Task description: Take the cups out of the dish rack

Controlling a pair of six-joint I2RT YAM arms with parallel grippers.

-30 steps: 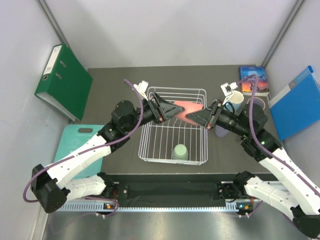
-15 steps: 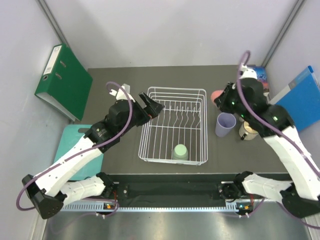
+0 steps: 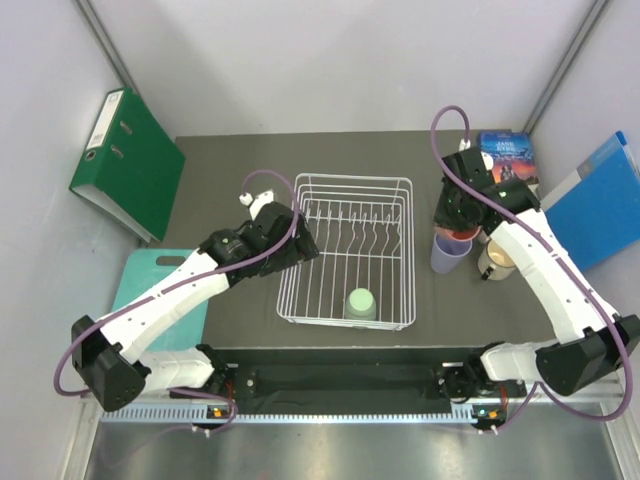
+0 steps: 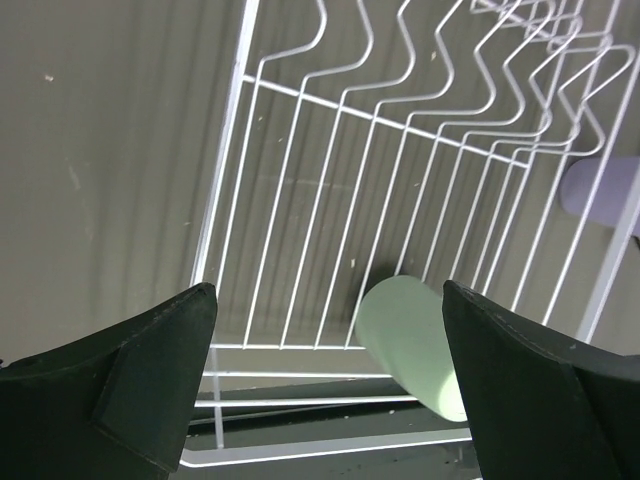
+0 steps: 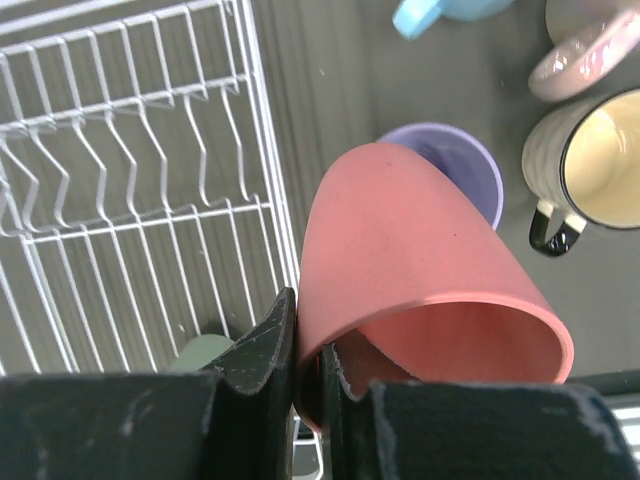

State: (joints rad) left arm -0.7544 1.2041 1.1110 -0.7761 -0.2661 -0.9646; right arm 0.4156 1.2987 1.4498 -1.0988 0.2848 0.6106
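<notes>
The right gripper (image 5: 305, 335) pinches the pink cup (image 5: 420, 260) by its rim, one finger inside, holding it tilted over the lavender cup (image 5: 470, 165) just right of the dish rack (image 3: 352, 179). The left gripper (image 4: 328, 300) hangs spread wide over the rack's left side, and the sage green cup (image 4: 410, 340) sits upside down near the rack's front wall

Left arm (image 3: 160, 310) and right arm (image 3: 545, 270): white shells, black joints, a purple cable (image 3: 433, 135) looping along each; black wedge fingers (image 4: 150, 370).
</notes>
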